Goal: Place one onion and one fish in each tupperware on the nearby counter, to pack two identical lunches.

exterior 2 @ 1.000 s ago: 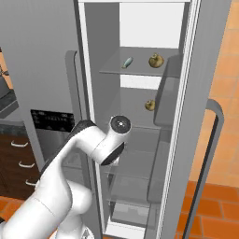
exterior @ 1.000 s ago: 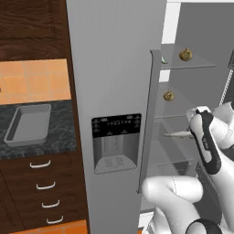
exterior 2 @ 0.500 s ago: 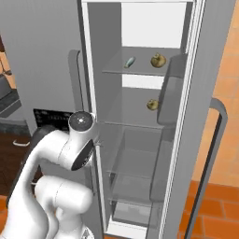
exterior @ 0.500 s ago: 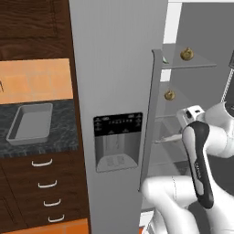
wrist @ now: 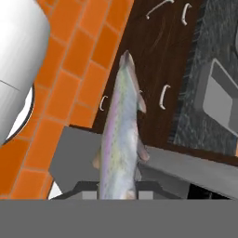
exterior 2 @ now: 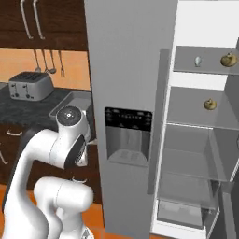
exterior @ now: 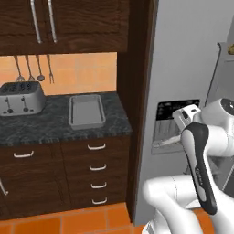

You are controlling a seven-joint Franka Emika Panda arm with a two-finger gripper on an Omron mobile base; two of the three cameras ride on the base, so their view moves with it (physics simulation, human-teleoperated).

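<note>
Carrying the fish to the counter [exterior: 55,121] looked like the step in hand, and doing it well would mean keeping the grip firm while the arm swung left, then bringing the load over the tray's middle and lowering it flat, lengthwise along the tray, before letting go.

From the left base view, one grey tupperware [exterior: 86,110] lay on the dark stone at about ten o'clock from the arm, just right of the silver toaster [exterior: 20,98], with its long side running away from the camera. It appeared empty. The arm rose at four o'clock, folded in front of the fridge door [exterior: 192,68]; the fingertips themselves could not be made out there.

From the right base view, the arm's elbow stood at nine o'clock, partly covering the tray on the worktop. At two to three o'clock, on the open fridge's shelves, sat two onions [exterior 2: 228,59], one on the top shelf and one [exterior 2: 210,104] on the shelf below, and a small pale item [exterior 2: 198,61] near the upper onion, too small to name.

From the hand view, the gripper [wrist: 116,190] was closed tight on the fish [wrist: 120,135], which ran from six o'clock up toward twelve, tail end farthest. A tray's grey corner [wrist: 218,97] showed at three o'clock, well apart from the fish, beyond the brown drawers [wrist: 158,60].
</note>
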